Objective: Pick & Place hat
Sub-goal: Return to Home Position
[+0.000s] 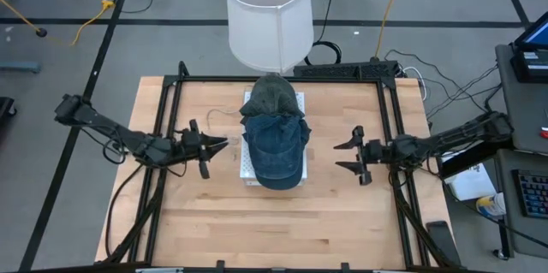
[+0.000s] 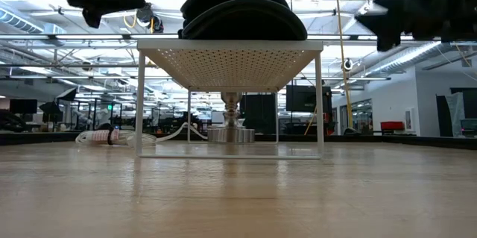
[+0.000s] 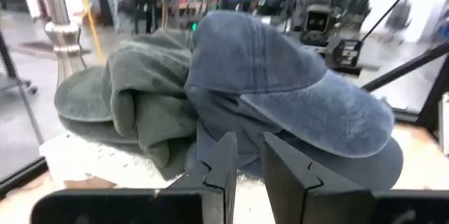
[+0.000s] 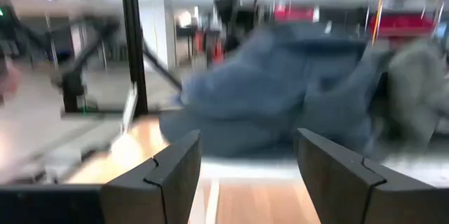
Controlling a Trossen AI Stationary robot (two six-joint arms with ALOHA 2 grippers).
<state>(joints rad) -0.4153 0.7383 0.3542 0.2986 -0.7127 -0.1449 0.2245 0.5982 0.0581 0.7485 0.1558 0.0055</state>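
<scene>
Wooden table (image 2: 238,193) fills the low view's foreground, and a black frame (image 1: 390,136) runs round its edges. Behind the table's far edge stands a lamp with a white shade (image 1: 267,12), its metal base (image 2: 231,132) showing beyond the shelf's legs. At the middle of the table stands a white perforated shelf (image 2: 231,63), and the caps lie piled on top of it: a blue cap (image 1: 276,149) uppermost on the near half with its brim over the front edge, and a grey-green cap (image 1: 272,95) crumpled against it on the lamp side. From the left wrist, a second blue brim (image 3: 372,164) peeks out under the first. Left gripper (image 1: 221,144) hangs just beside the shelf, fingers drawn almost together and gripping nothing. Right gripper (image 1: 341,157) hangs on the opposite side, a little further off, fingers spread wide and empty.
</scene>
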